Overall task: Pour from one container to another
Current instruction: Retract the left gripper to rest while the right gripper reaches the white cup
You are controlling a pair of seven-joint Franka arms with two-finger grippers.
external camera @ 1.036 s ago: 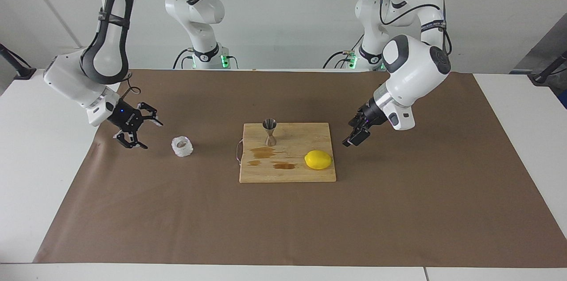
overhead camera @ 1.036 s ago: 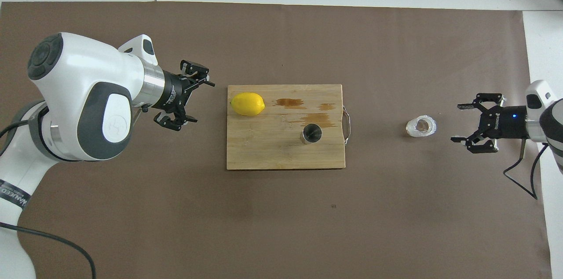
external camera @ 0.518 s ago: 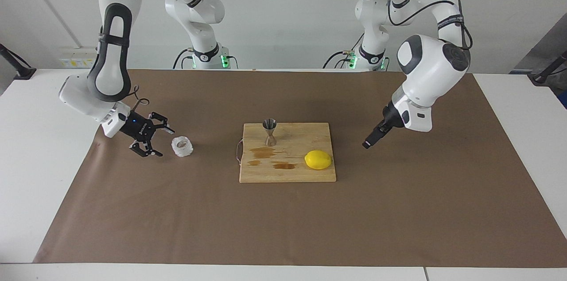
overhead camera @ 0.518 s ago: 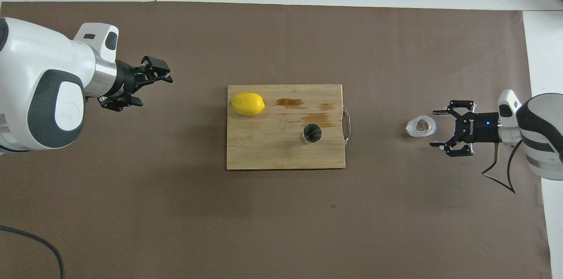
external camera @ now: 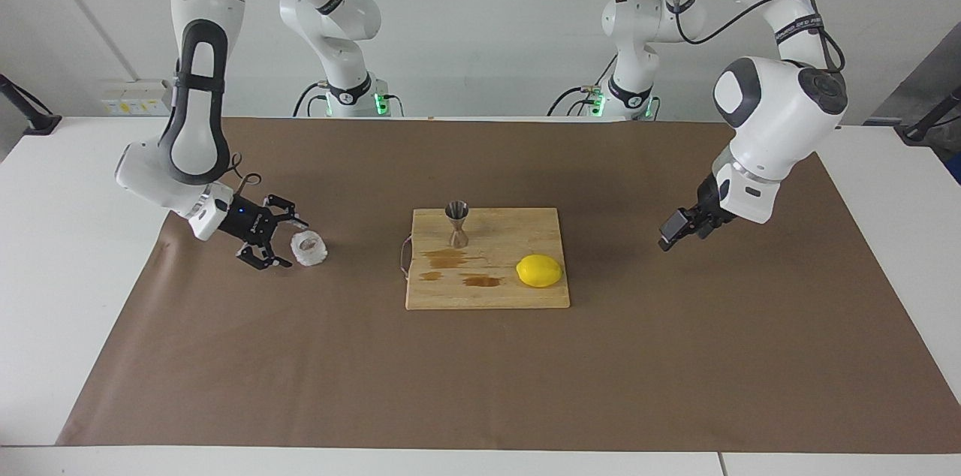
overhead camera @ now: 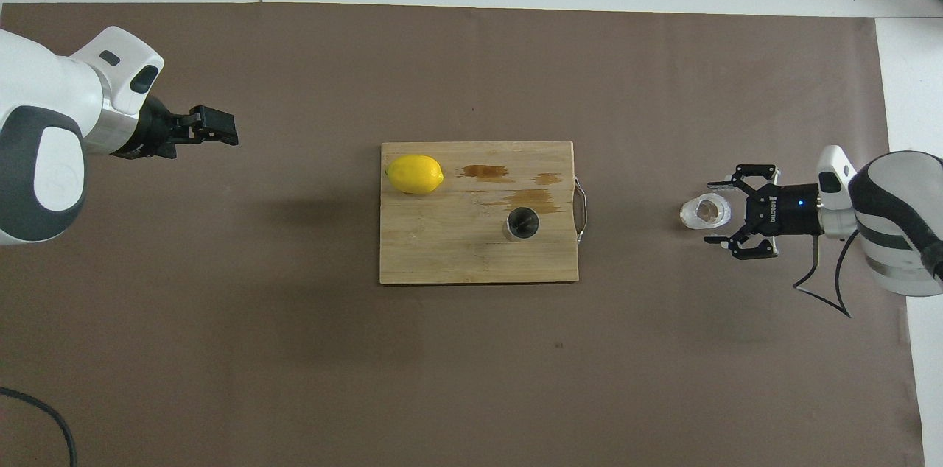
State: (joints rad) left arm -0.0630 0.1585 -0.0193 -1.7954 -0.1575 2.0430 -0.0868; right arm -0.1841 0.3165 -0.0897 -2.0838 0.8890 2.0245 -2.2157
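Note:
The whitish knobbly glass cup (external camera: 308,248) stands on the brown mat toward the right arm's end of the table; it also shows in the overhead view (overhead camera: 705,211). My right gripper (external camera: 291,243) is open and low at the cup's side, its fingers spread to either side of the cup's edge (overhead camera: 713,213); I cannot tell if they touch it. The steel hourglass jigger (external camera: 456,224) stands upright on the wooden cutting board (external camera: 525,224), seen from above as a steel ring (overhead camera: 521,223). My left gripper (external camera: 670,232) hangs over bare mat toward the left arm's end (overhead camera: 217,127).
A yellow lemon (external camera: 539,270) lies on the board (overhead camera: 442,246) at its corner toward the left arm's end (overhead camera: 415,174). Brown wet stains (external camera: 450,260) mark the board beside the jigger. A metal handle (external camera: 405,257) sticks out of the board toward the cup.
My right gripper has come down and moved in until its open fingers flank the cup. My left gripper has drawn away from the board toward its own end and turned.

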